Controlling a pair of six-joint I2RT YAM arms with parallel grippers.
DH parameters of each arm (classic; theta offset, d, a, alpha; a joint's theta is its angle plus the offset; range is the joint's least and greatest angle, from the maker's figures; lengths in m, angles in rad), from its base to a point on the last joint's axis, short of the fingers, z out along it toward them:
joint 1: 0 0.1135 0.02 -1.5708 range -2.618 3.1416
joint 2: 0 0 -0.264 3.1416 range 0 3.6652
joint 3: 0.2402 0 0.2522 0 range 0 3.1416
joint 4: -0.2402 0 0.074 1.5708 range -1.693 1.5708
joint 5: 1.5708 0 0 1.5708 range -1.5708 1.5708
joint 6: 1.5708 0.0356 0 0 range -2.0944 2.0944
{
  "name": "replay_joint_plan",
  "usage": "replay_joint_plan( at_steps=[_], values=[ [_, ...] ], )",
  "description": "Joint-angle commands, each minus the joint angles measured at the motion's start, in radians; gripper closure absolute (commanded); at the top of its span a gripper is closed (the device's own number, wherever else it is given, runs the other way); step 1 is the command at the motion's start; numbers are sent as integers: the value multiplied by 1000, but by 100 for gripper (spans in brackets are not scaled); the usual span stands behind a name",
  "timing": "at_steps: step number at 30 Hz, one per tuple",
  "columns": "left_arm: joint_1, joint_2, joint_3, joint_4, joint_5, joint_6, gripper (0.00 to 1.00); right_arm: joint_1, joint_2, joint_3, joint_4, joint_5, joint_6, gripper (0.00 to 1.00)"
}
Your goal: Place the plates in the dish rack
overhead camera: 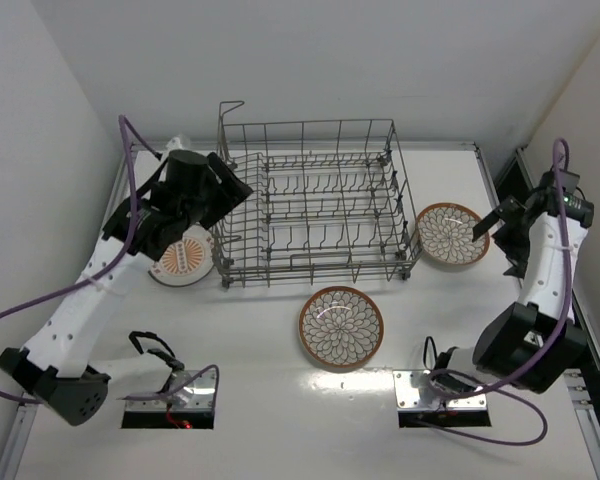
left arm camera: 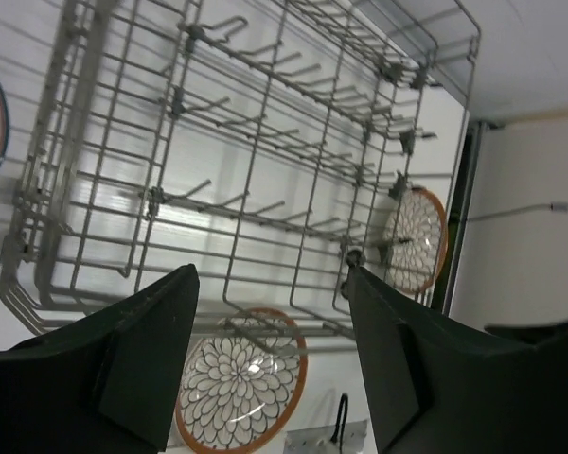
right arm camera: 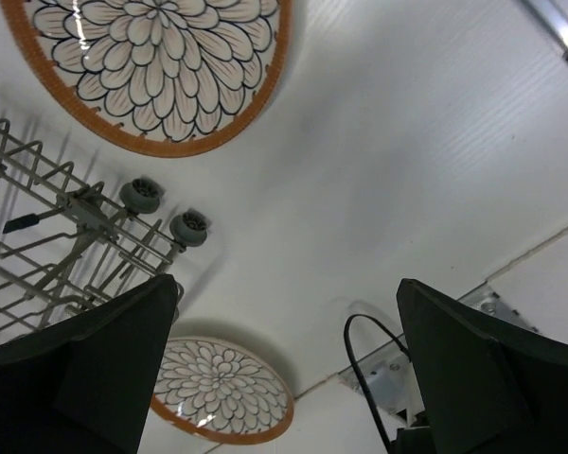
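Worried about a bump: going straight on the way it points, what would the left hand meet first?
Probably the dish rack: its wire side fills the gap between the left hand's open fingers, a petal plate beyond. Depth unclear.

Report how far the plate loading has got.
Done: nothing; the dish rack holds no plates. In hand: nothing; the left gripper and right gripper are open and empty. Left: all three, flat on the table: the sunburst plate left of the rack, the front petal plate before it, the right petal plate at its right end.
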Motion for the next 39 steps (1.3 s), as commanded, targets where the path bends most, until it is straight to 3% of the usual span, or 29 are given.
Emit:
replay_joint_plan(
  at_steps=[1,9,14,25,29,31,34,37,38,39],
  values=[
    [-72,-90,-73,18,-88,50,39,-83,37,-47,67,-139,25,1],
    [-81,-206,-242,73,-57,83,31,-203,127,-162,248,-322,18,3],
    [-81,-219,-230,108,-57,136,28,-226,181,-361,559,-477,178,6],
    [-81,-140,-191,119,-56,228,23,-179,439,-254,592,-397,120,15],
    [-81,-110,-202,128,-33,237,23,-179,505,-245,625,-406,130,25],
    [-81,-97,-174,128,-33,249,23,-179,531,-245,656,-407,151,37],
    [-81,-74,-163,128,-23,258,23,-170,552,-245,700,-417,176,47],
    [-81,-56,-154,128,-13,258,23,-170,571,-208,701,-439,176,71],
    [-81,-56,-154,128,-4,258,23,-170,583,-199,701,-439,176,85],
    [-81,-56,-154,128,-4,258,23,-170,583,-185,701,-439,186,90]
  ],
)
